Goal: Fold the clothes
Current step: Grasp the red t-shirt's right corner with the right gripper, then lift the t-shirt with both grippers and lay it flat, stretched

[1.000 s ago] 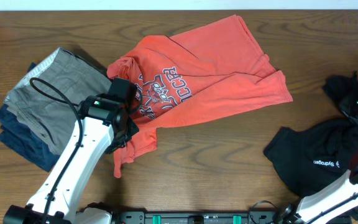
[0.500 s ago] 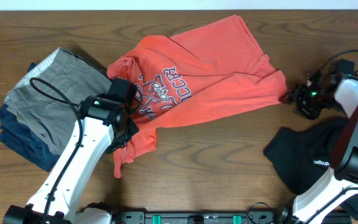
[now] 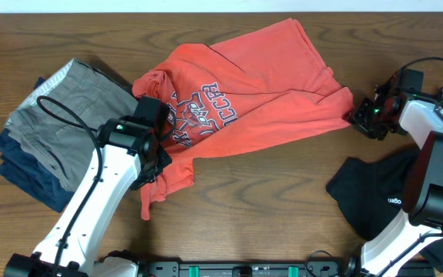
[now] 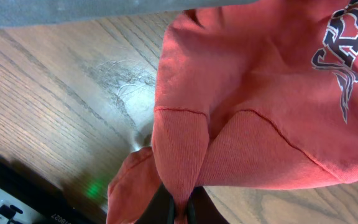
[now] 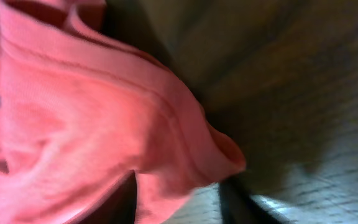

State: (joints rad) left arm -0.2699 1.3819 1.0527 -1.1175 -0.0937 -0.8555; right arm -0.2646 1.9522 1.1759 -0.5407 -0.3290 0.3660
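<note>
T-shirt (image 3: 260, 92) lettering (image 3: 198, 104) creased, unreadable; left fingers (image 4: 163, 211) pinch its fabric; right fingers (image 5: 236, 202) straddle hem, grip unclear

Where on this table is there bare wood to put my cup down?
Bare wood lies along the near edge, between the red T-shirt and the black garment, and at the back right corner of the table. The left is crowded with the folded pile, the left arm and the shirt.
</note>
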